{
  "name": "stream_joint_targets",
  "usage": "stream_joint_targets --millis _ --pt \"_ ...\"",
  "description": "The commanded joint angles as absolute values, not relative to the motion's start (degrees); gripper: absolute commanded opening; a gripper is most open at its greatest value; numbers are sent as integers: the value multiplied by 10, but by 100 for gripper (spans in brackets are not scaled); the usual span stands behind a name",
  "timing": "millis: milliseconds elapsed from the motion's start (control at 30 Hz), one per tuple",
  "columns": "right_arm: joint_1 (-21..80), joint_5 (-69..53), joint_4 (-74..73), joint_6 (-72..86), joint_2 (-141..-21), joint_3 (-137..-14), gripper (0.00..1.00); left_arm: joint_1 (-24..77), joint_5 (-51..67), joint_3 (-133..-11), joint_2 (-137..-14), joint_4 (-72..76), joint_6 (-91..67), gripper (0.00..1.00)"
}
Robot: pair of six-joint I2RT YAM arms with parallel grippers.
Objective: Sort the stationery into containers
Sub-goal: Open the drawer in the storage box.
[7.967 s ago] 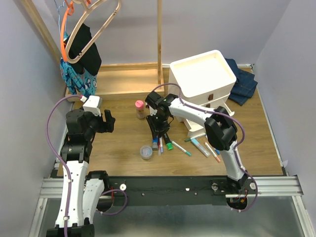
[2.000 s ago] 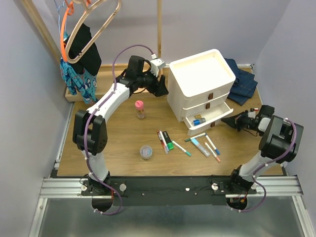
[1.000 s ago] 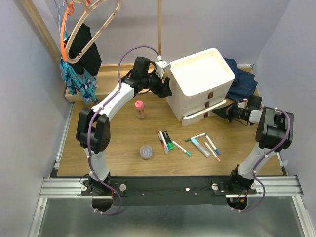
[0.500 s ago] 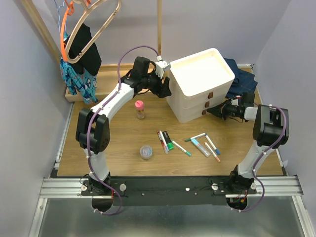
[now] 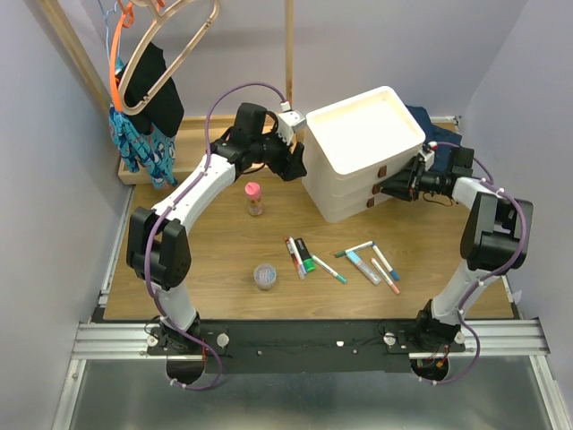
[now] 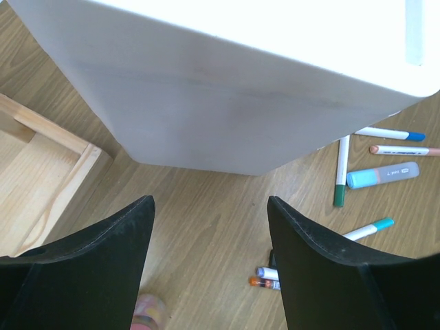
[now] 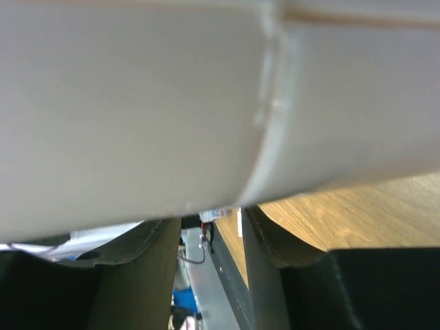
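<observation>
Opening a drawer is the current step: right gripper, parted and empty, fronts the shut drawer unit, left gripper released beside it; next, pinch a pull tab.

A wooden hanger is hung at the back left with a dark garment and patterned blue fabric beneath it. Folded denim is laid on the wooden surface at the back right.

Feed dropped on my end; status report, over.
Left end effector open beside drawer unit; right end effector open at its front. Drawers shut. Markers on table.
</observation>
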State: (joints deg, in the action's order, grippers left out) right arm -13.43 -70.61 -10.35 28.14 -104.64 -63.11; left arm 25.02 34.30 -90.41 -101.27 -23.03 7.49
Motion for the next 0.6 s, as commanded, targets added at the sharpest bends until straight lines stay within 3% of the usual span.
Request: stream_joint_targets --millis 0,367,567 --pt "-133 -754 -181 184 -1082 -693 45 255 335 -900 -997 -244 88 76" --pt "-133 -729 -164 208 -1080 -658 41 255 329 -901 -996 -247 92 75" --pt "-133 -710 -134 240 -1076 -639 48 256 331 -908 -1001 -241 87 76"
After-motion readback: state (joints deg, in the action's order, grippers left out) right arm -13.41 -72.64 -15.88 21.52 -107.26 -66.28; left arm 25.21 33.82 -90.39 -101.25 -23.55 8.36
